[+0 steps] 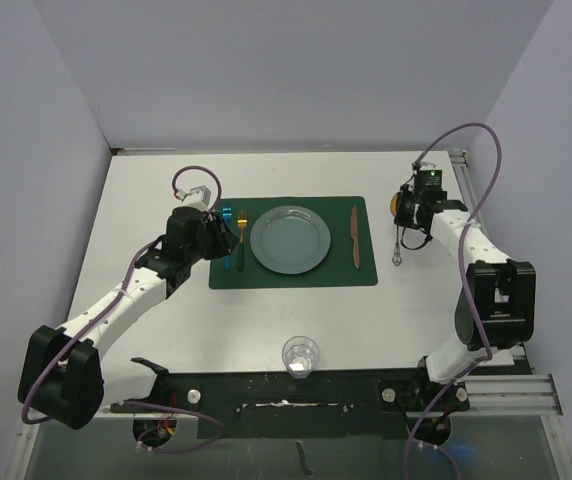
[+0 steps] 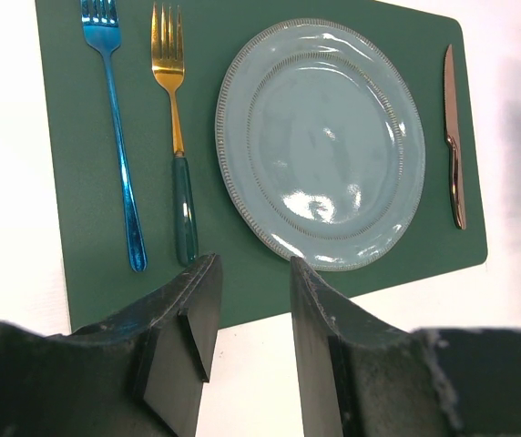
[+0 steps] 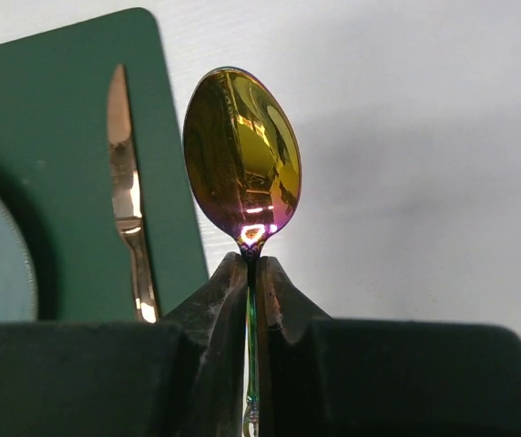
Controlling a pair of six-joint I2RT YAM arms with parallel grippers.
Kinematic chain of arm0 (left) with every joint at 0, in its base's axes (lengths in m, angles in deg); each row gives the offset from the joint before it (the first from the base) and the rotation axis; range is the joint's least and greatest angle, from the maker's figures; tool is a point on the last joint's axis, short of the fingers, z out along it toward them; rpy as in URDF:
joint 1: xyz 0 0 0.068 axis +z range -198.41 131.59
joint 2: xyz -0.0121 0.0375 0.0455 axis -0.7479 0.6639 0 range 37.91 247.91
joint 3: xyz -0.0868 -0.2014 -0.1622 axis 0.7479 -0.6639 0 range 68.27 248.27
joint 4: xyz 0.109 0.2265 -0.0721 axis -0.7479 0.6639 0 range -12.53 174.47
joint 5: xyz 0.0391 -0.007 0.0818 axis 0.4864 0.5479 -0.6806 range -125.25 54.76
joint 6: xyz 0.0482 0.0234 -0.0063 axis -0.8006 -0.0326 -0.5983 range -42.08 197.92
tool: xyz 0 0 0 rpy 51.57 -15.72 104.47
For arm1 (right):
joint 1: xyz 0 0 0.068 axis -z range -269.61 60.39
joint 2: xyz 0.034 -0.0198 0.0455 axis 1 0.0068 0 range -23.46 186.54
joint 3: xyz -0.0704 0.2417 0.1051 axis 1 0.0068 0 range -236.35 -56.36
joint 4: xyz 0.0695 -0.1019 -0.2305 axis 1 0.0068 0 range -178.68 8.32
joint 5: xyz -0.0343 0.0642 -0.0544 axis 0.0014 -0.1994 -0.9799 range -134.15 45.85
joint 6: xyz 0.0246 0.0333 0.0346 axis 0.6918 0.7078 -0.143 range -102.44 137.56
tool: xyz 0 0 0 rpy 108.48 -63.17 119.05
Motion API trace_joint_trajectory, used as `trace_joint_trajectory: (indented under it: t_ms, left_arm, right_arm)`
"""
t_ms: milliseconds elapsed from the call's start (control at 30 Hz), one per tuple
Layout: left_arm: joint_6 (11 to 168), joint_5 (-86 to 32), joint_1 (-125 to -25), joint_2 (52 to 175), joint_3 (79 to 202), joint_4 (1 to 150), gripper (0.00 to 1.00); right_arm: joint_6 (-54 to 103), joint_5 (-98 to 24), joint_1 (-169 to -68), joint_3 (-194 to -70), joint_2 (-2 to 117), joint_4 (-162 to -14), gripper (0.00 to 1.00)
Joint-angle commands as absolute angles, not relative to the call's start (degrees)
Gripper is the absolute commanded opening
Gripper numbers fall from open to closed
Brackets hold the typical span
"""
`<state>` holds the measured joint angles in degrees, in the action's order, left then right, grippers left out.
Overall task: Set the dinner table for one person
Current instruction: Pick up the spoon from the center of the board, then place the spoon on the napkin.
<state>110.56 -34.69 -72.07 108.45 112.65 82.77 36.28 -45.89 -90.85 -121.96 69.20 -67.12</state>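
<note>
Both fingers (image 3: 213,314) of our right gripper (image 3: 252,266) pinch the spoon (image 3: 242,155) at its neck over the dinner table (image 3: 406,137), knife (image 3: 126,187) just left of them, so we can lay it alongside; our left gripper (image 2: 251,273) hangs half-open, seemingly empty

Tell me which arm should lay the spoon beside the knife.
Right. The right gripper is shut on the spoon, just right of the knife; the left gripper is open and empty, across the plate by the forks.
</note>
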Motion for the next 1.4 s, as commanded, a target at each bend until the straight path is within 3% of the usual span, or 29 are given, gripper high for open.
trace_joint_trajectory:
  t_ms: [0,533,900,1367]
  left_arm:
    - [110.8,-33.6,-72.3,107.4,114.2,79.9,0.35]
    - [110.2,-35.3,-72.3,105.9,115.2,83.2,0.35]
    - [109.9,-35.9,-72.3,104.9,115.1,84.2,0.35]
    - [109.1,-37.3,-72.3,102.0,114.9,85.7,0.35]
  right_arm:
    - [37.9,-44.5,-94.5,-126.6,70.4,-68.1,0.00]
    - [40.4,-43.7,-107.1,-139.0,86.9,-70.7,0.00]
    - [42.7,-45.5,-109.3,-138.1,89.5,-72.9,0.00]
    - [47.6,-56.7,-112.4,-139.4,92.3,-71.1,0.00]
